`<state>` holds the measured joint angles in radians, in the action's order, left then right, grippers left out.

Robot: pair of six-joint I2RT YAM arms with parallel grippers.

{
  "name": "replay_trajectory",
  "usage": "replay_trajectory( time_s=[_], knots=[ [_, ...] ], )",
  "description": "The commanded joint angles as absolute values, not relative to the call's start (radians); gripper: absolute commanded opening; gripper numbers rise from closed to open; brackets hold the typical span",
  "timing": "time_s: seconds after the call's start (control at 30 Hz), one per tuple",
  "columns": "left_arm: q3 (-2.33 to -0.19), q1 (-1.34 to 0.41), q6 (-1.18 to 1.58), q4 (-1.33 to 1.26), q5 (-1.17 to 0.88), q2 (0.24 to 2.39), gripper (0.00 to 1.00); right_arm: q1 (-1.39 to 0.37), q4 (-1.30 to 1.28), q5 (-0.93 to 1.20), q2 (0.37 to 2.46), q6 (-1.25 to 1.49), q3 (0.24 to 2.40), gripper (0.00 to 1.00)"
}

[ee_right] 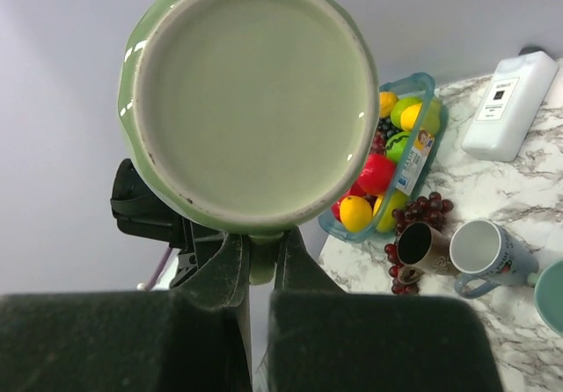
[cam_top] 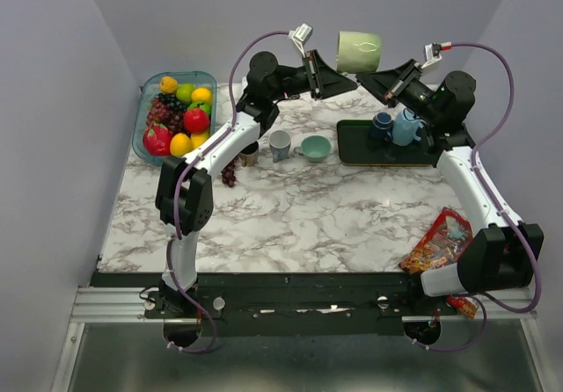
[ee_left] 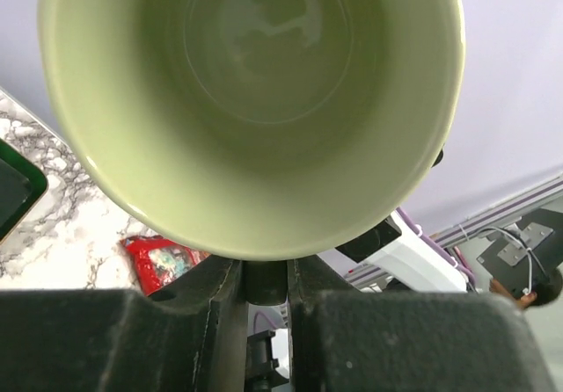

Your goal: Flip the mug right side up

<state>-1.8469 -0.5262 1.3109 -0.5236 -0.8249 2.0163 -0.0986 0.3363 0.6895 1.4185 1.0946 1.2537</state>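
Top external: the empty green mug (cam_top: 359, 51) is aloft above the surface on its side, long axis horizontal. Its mouth faces my left gripper (ee_left: 264, 273) and its base my right gripper (ee_right: 260, 264), which pinches its handle. I cannot tell the left grip. A dish (cam_top: 138, 124) holds fruit; a tray (cam_top: 361, 152) carries blue crockery (cam_top: 407, 128).

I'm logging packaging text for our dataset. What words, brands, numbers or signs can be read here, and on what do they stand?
No text here can be read for certain.
Label on the white bottle: dark print, too small to read.
The card in the fruit tray: colourful print, too blurred to read.
Print on the red snack packet: too small to read.
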Motion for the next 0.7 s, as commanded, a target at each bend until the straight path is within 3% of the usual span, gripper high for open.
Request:
replay_trajectory(
  time_s=[0.0,0.17,0.27,0.3,0.4,0.6,0.67],
  knots=[
    [-1.835,-0.529,1.312,-0.592,-0.767,2.019,0.00,-0.112,0.364,0.741,1.371,1.029,1.227,0.01],
    [-1.816,-0.528,1.254,-0.559,-0.750,2.003,0.00,-0.110,0.290,0.736,1.371,0.962,1.244,0.03],
    [-1.813,-0.525,1.191,-0.465,-0.736,1.980,0.00,-0.110,0.192,0.698,1.361,0.879,1.269,0.37],
    [-1.818,-0.520,1.139,-0.409,-0.736,1.968,0.00,-0.112,0.174,0.681,1.353,0.862,1.266,0.56],
    [-1.803,-0.508,1.048,-0.310,-0.724,1.924,0.00,-0.110,0.123,0.629,1.321,0.807,1.250,0.82],
    [-1.744,-0.480,0.898,-0.114,-0.658,1.830,0.00,-0.109,0.003,0.546,1.284,0.709,1.238,1.00],
    [-1.732,-0.474,0.786,-0.036,-0.626,1.803,0.00,-0.109,-0.069,0.511,1.281,0.680,1.242,1.00]
  ],
)
